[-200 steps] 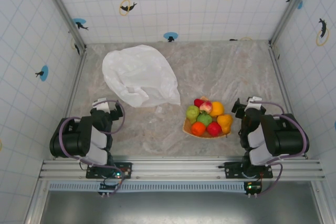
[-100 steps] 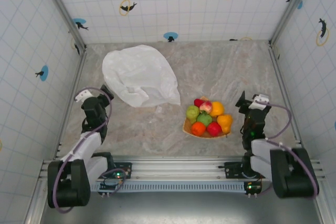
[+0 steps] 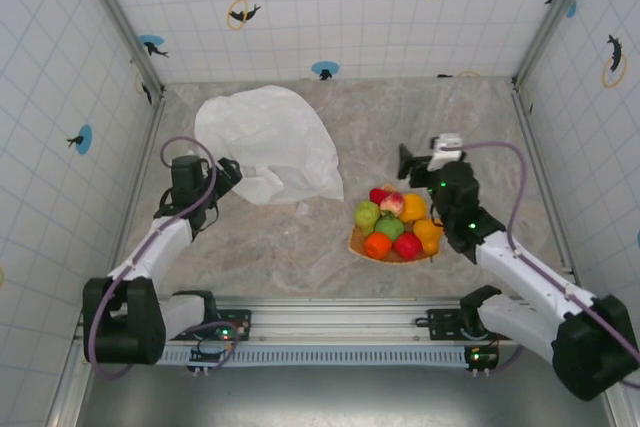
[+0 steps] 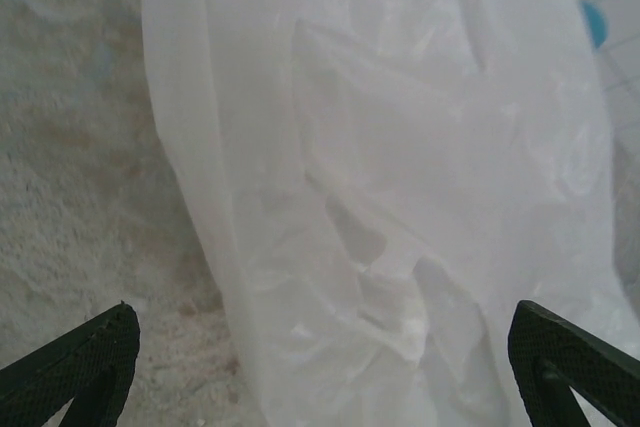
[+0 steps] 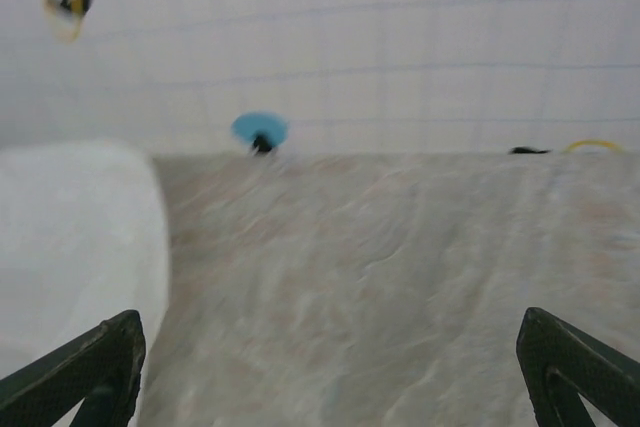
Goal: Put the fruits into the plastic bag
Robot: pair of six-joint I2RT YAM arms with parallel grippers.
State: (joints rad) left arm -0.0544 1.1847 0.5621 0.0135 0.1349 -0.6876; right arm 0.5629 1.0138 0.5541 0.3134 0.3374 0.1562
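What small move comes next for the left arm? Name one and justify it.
Probably ease the left end effector forward onto the near edge of the plastic bag and close. Its jaws stand open facing crumpled bag just ahead, and the bag lies collapsed while the fruits sit piled on their tray.

1. The left arm (image 3: pixel 150 247) extends forward from its base, leaning slightly rightward, with its wrist turned to the right.
2. The left gripper (image 3: pixel 226 175) is spread wide and holds nothing. In its wrist view the dark fingertips (image 4: pixel 85 357) sit at the two lower corners.
3. The right arm (image 3: pixel 520 272) reaches forward and leftward in a long diagonal.
4. The right gripper (image 3: pixel 405 161) points left, is likewise spread wide, and holds nothing.
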